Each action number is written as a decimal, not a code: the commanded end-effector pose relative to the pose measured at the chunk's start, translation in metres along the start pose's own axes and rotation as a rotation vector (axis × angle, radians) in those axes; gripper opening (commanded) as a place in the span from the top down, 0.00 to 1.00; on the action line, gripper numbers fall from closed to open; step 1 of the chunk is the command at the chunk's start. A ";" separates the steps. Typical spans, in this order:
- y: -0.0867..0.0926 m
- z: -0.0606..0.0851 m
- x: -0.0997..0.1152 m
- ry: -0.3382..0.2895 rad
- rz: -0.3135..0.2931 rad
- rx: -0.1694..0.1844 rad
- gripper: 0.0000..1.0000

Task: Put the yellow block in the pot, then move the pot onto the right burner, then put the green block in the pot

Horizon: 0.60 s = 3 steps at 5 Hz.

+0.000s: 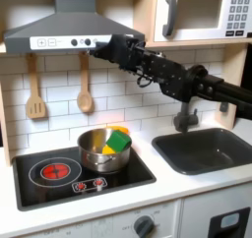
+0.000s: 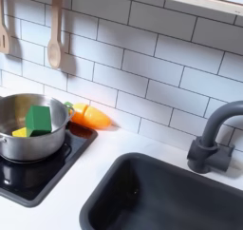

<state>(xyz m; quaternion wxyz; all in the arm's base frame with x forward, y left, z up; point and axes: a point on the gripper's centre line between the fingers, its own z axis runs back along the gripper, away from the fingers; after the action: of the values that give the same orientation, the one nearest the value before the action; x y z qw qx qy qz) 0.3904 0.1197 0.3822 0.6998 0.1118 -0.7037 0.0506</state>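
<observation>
The steel pot stands on the burner at the first exterior view's right side of the black cooktop. In the second exterior view the pot holds the green block, which leans by its near rim, and the yellow block lying lower beside it. The green block also pokes above the rim in the first exterior view. My gripper hangs high above the pot, in front of the range hood's lower edge. Its fingers are too blurred to read.
An orange-yellow rounded piece lies behind the pot against the tiles. The red-ringed burner is bare. Wooden utensils hang on the wall. The sink and faucet lie to the right in both exterior views.
</observation>
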 end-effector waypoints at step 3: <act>0.016 0.001 0.010 -0.019 0.014 0.025 1.00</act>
<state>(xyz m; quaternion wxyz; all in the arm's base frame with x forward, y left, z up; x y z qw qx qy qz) 0.3855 0.1328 0.3950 0.6897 0.1145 -0.7123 0.0627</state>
